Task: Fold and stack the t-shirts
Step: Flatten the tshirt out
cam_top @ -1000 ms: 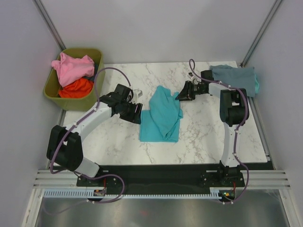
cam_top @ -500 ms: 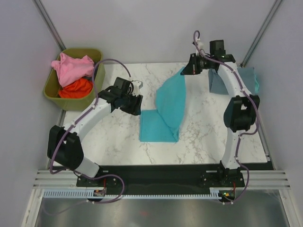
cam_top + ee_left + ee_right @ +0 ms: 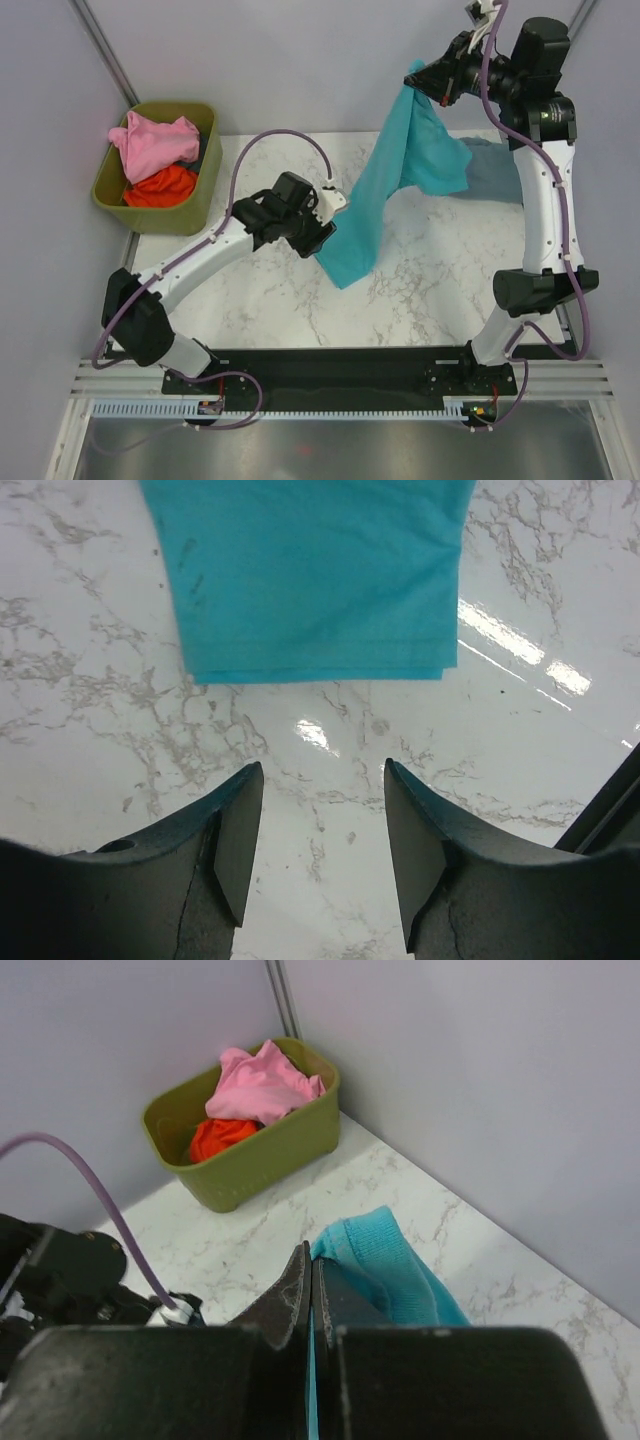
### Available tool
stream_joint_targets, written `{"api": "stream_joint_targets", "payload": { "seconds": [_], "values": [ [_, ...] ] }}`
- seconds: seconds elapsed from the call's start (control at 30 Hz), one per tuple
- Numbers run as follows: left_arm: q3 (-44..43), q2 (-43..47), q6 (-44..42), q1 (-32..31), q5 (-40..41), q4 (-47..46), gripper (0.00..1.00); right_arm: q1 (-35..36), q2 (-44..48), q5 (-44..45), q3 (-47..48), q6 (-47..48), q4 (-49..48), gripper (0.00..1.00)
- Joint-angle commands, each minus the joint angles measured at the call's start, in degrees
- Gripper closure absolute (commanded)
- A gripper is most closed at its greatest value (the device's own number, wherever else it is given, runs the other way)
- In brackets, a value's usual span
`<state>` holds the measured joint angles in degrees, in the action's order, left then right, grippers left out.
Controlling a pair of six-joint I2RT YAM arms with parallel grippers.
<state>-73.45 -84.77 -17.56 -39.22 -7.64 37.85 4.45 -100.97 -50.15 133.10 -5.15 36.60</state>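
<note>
My right gripper [image 3: 422,78] is raised high at the back and shut on the collar of the bright teal t-shirt [image 3: 385,190], which hangs down with its lower end trailing on the table; the wrist view shows the teal cloth [image 3: 385,1260] pinched between the jaws. My left gripper [image 3: 326,232] is open and empty, low over the table beside the shirt's lower end [image 3: 310,575]. The grey-blue t-shirt [image 3: 497,170] lies at the back right, partly behind the hanging teal one. The pink t-shirt [image 3: 152,143] and orange-red t-shirt [image 3: 162,186] sit in the bin.
The olive-green bin [image 3: 205,190] stands on the table's back left corner; it also shows in the right wrist view [image 3: 265,1155]. The marble table [image 3: 420,290] is walled by grey panels behind and on both sides.
My right gripper has risen from table height to high at the back, lifting the teal shirt off the table until it hangs. My left gripper has moved right, toward the shirt's lower end.
</note>
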Motion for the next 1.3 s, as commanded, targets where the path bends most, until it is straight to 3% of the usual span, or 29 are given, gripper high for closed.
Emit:
{"api": "stream_joint_targets", "payload": {
  "seconds": [0.0,0.27,0.47,0.5,0.53,0.93,0.97,1.07,1.1,1.17,1.2,1.27],
  "values": [
    [-2.5,-3.0,1.6,-0.6,-3.6,0.9,0.41,0.1,0.9,1.2,1.2,-10.4,-9.8,1.00],
    [-1.9,-8.4,6.0,-3.0,-4.2,-0.7,0.41,0.1,2.4,3.3,-5.1,-9.4,-10.1,1.00],
    [-0.5,-13.5,5.5,-13.4,-3.3,-0.8,0.42,0.0,0.1,4.2,-6.7,-7.6,-8.0,1.00],
    [-0.9,-14.5,2.8,-14.4,7.4,-1.4,0.38,0.1,-0.4,4.2,-6.6,-7.7,-8.1,1.00],
    [-1.4,-15.9,3.1,-15.9,9.3,-1.5,0.37,0.0,-1.2,4.3,-6.4,-7.9,-8.1,1.00],
    [-15.2,-33.2,2.5,-17.3,16.8,-1.6,0.36,-0.4,0.1,3.0,-8.8,-8.2,-7.9,1.00],
    [-16.4,-33.8,2.4,-17.3,16.7,-1.6,0.38,-0.5,0.1,3.0,-9.1,-8.2,-8.0,1.00],
    [-17.8,-35.5,2.3,-17.3,16.3,-1.2,0.55,-0.8,0.2,3.0,-9.5,-8.4,-7.9,1.00],
    [-17.8,-35.6,2.0,-17.3,15.4,-1.0,0.72,-0.9,0.2,3.0,-9.5,-8.4,-7.9,1.00],
    [-17.3,-34.7,2.0,-17.3,14.8,-0.6,0.84,-1.4,0.3,3.1,-9.4,-8.4,-8.0,1.00],
    [-16.9,-34.1,2.0,-17.3,14.4,-0.5,0.96,-1.5,0.4,3.3,-9.4,-8.5,-8.0,1.00],
    [-15.3,-31.7,2.2,-17.2,14.6,-0.3,0.98,-2.0,0.3,3.7,-9.3,-8.6,-8.0,1.00]
  ]
}}
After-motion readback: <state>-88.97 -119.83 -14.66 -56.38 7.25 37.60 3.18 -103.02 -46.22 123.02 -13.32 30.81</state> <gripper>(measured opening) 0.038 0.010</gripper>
